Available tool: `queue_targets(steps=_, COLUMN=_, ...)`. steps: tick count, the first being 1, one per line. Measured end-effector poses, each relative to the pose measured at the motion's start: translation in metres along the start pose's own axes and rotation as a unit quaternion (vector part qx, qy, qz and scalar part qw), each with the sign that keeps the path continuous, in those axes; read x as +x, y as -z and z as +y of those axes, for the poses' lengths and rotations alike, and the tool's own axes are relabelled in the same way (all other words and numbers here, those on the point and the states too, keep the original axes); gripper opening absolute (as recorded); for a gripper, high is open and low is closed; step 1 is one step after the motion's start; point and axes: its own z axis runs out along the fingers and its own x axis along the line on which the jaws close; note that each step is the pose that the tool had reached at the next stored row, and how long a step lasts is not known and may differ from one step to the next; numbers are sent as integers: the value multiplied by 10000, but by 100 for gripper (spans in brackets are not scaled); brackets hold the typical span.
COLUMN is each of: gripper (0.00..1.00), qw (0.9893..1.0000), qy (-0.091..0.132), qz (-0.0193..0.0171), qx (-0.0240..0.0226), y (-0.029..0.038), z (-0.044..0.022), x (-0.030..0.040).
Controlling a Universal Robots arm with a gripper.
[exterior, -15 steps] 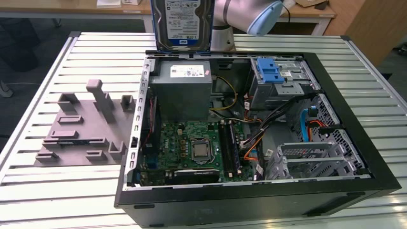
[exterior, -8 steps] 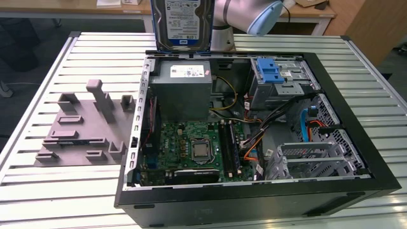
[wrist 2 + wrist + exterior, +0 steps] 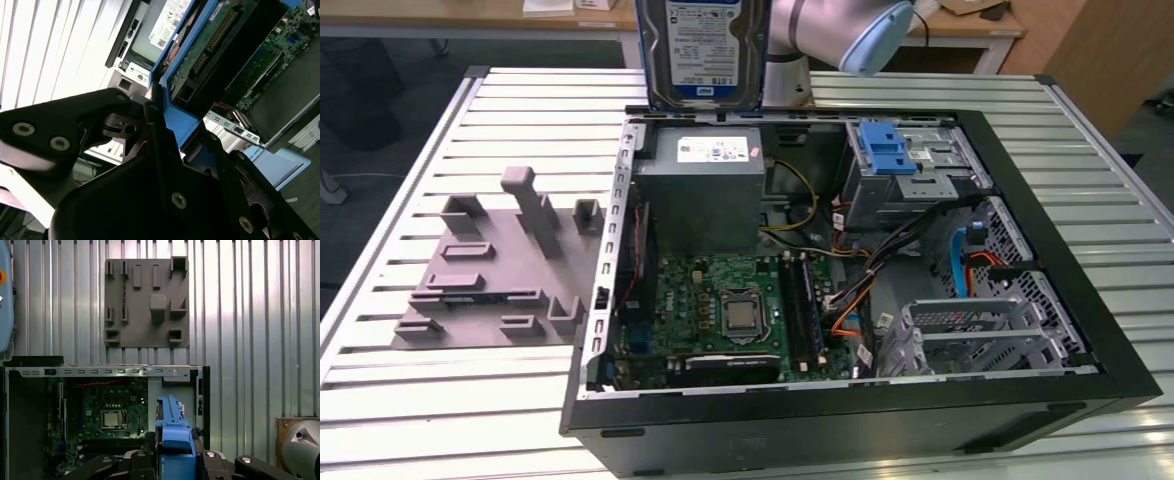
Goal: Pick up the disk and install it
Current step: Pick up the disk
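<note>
**A:** Black metal nearest the lens in both wrist views. Is that the gripper (image 3: 180, 125)?

**B:** Yes. Its fingers (image 3: 152, 115) are clamped on the blue bracket (image 3: 172, 435) that frames the disk (image 3: 707, 45), so the disk is held.

**A:** How does the disk sit?

**B:** It is upright and off the surface. In the exterior view its white-and-blue label faces the camera. In the second wrist view its circuit-board side shows.

**A:** What lies under it?

**B:** The open computer case (image 3: 1067, 300), lying on its side. The disk hangs over the case's far end, above the grey power supply (image 3: 707, 190). The green motherboard (image 3: 734, 310) is at the case's other end. The drive cage with its blue latch (image 3: 887, 150) is towards the exterior view's right.

**A:** And outside the case?

**B:** A grey fixture plate (image 3: 487, 270) with raised blocks and slots lies just beside the case, on the exterior view's left. Both rest on a slatted metal table (image 3: 440, 400). The arm (image 3: 847, 30) rises behind the case's far end.
</note>
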Motion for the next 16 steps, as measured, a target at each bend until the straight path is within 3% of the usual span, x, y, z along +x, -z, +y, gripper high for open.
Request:
queue_targets(steps=13, gripper=36, qw=10000, qy=0, qz=1, qx=-1, y=1, z=0, x=4)
queue_targets(steps=16, gripper=36, qw=10000, qy=0, qz=23, qx=0, y=1, z=-1, x=29)
